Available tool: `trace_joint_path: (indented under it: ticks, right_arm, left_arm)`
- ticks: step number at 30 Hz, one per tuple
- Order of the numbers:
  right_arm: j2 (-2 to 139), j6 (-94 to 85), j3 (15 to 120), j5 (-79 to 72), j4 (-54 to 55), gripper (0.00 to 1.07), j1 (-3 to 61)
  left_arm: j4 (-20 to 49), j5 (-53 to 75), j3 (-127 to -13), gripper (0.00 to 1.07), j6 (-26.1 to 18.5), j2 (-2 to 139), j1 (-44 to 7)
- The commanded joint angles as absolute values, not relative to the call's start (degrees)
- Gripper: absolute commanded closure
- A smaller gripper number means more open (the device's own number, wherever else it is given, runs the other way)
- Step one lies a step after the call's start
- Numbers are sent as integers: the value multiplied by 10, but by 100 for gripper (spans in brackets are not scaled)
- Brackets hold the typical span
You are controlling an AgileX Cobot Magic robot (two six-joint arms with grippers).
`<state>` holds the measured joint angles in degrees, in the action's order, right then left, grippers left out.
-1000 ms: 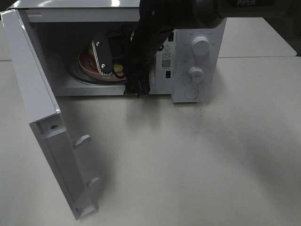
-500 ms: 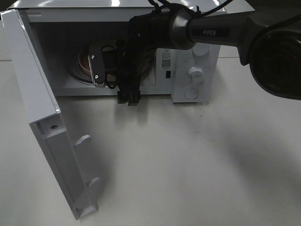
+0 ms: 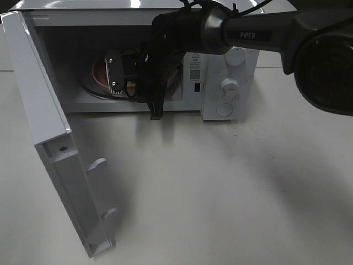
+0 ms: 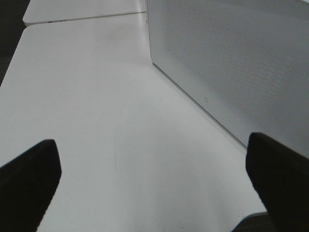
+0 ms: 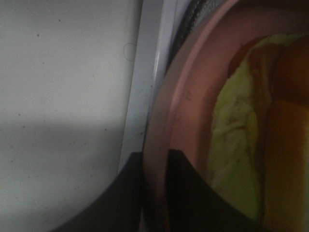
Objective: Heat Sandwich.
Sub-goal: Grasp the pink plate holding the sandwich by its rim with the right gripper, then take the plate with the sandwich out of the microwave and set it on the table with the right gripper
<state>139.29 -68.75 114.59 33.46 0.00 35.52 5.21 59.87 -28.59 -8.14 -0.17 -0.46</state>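
My right fingers [image 5: 154, 193] pinch pink plate [image 5: 188, 92] rim inside open microwave [image 3: 231, 61]; sandwich [image 5: 256, 125] sits on plate. Left fingers [image 4: 29, 179] spread wide over bench [image 4: 87, 96], holding nothing.

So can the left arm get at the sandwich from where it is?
Probably not. The left gripper hangs open outside the microwave's perforated wall, and the right gripper already pinches the plate's rim under the sandwich.

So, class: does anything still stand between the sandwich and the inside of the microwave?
Nothing visible does. The sandwich already lies on the pink plate inside the open microwave, with the right hand closed on the plate's rim.
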Motion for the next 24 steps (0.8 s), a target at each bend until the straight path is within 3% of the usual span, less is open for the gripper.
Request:
trace_joint_path:
  ticks: [1, 24]
  right_arm:
    - [1391, -680, 1144, 378, 5, 107, 354]
    - [1367, -722, 1142, 394, 6, 107, 354]
  left_arm:
    - [54, 595, -286, 3, -81, -15, -3]
    - [54, 595, -286, 3, -81, -15, -3]
